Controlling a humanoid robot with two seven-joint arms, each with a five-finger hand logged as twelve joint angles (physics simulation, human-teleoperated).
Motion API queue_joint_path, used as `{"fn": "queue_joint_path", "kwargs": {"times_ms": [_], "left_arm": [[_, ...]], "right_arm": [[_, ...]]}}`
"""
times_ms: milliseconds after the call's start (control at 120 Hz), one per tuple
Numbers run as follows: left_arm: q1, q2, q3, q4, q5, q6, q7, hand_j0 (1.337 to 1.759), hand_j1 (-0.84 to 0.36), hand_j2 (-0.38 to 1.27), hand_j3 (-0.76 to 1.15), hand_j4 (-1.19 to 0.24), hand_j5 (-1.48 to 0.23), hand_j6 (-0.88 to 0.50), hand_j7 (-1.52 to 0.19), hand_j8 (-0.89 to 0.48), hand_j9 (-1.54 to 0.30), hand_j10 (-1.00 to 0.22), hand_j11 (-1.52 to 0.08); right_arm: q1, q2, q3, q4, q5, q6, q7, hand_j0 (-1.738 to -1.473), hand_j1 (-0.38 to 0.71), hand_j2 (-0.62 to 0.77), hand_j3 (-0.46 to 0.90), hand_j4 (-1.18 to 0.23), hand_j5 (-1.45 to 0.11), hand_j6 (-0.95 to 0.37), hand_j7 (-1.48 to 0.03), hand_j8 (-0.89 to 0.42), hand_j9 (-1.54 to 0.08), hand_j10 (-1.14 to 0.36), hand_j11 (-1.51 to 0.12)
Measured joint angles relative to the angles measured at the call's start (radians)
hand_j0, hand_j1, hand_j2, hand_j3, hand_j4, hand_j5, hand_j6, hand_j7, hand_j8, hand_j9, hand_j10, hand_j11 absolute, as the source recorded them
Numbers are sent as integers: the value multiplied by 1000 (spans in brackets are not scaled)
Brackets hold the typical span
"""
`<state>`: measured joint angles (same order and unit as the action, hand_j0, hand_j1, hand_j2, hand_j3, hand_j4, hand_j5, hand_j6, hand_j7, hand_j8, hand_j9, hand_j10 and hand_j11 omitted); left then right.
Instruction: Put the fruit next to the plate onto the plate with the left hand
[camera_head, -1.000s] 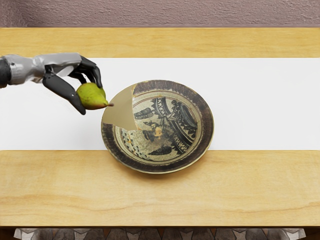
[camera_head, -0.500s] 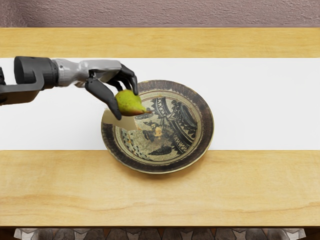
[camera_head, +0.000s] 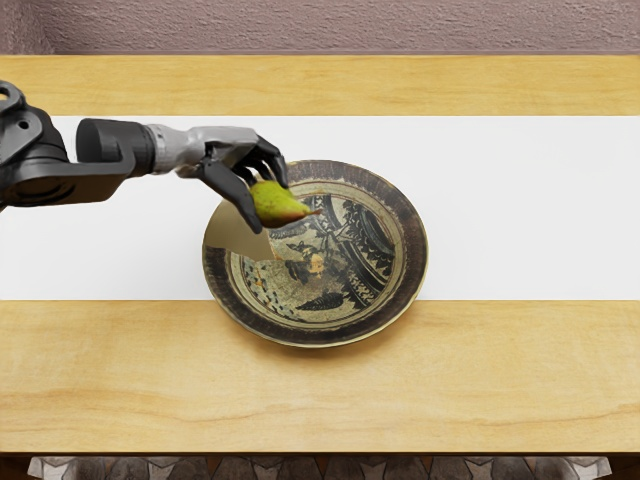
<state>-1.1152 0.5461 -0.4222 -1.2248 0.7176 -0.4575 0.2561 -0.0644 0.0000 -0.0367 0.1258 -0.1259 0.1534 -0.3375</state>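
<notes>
- The left hand (camera_head: 245, 172), dark-fingered on a grey metal forearm reaching in from the table's left edge, is clasped around a small yellow-green pear (camera_head: 277, 203), with the thumb below and the fingers curled over its top.
- The pear hangs over the far-left part of the round, dark-patterned ceramic plate (camera_head: 411, 240), just inside its rim. Its narrow end points toward the plate's middle. It looks clear of the surface, though height is hard to judge here.
- The plate sits on a white runner (camera_head: 520, 200) across the light wooden table (camera_head: 320, 385).
- Step in hand, as I judge it: the carry is near its end and the placing is not yet done.
- The next move calls for lowering the pear into the plate's well, then loosening the fingers gently so the rounded fruit does not roll toward the rim.
- The right arm does not show.
</notes>
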Motion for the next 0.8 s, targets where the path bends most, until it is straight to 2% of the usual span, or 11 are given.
{"fn": "queue_joint_path", "kwargs": {"times_ms": [33, 167, 308, 417, 500, 625, 725, 800], "left_arm": [[1, -16, -2, 9, -2, 2, 1, 1656, -300, 582, 0, -625, -924, -396, -879, -382, -886, -591, -907], [3, -21, -13, 25, -36, 22, 4, 1657, -40, 313, 0, -369, -538, -250, -515, -243, -518, -351, -529], [2, -18, -16, 28, -51, 29, 4, 1658, 112, 164, 0, -221, -316, -162, -304, -158, -306, -212, -311], [0, -6, -17, 16, -68, 28, 5, 1658, 175, 103, 0, -160, -223, -125, -216, -123, -217, -154, -220], [-1, 104, -17, -60, -134, 25, 5, 1658, 206, 73, 0, -130, -178, -107, -174, -105, -174, -126, -176], [10, 215, -12, -187, -289, -17, 6, 1658, 234, 47, 0, -102, -138, -90, -135, -89, -135, -100, -136], [26, 300, -5, -229, -424, -98, 8, 1658, 247, 34, 0, -90, -119, -83, -118, -82, -118, -88, -118], [37, 346, -2, -245, -547, -126, 34, 1658, 253, 28, 0, -84, -111, -79, -109, -79, -109, -83, -110]], "right_arm": [[0, 0, 0, 0, 0, 0, 0, -1658, -349, 0, 0, 0, 0, 0, 0, 0, 0, 0, 0], [0, 0, 0, 0, 0, 0, 0, -1658, -349, 0, 0, 0, 0, 0, 0, 0, 0, 0, 0], [0, 0, 0, 0, 0, 0, 0, -1658, -349, 0, 0, 0, 0, 0, 0, 0, 0, 0, 0], [0, 0, 0, 0, 0, 0, 0, -1658, -349, 0, 0, 0, 0, 0, 0, 0, 0, 0, 0], [0, 0, 0, 0, 0, 0, 0, -1658, -349, 0, 0, 0, 0, 0, 0, 0, 0, 0, 0], [0, 0, 0, 0, 0, 0, 0, -1658, -349, 0, 0, 0, 0, 0, 0, 0, 0, 0, 0], [0, 0, 0, 0, 0, 0, 0, -1658, -349, 0, 0, 0, 0, 0, 0, 0, 0, 0, 0], [0, 0, 0, 0, 0, 0, 0, -1658, -349, 0, 0, 0, 0, 0, 0, 0, 0, 0, 0]]}}
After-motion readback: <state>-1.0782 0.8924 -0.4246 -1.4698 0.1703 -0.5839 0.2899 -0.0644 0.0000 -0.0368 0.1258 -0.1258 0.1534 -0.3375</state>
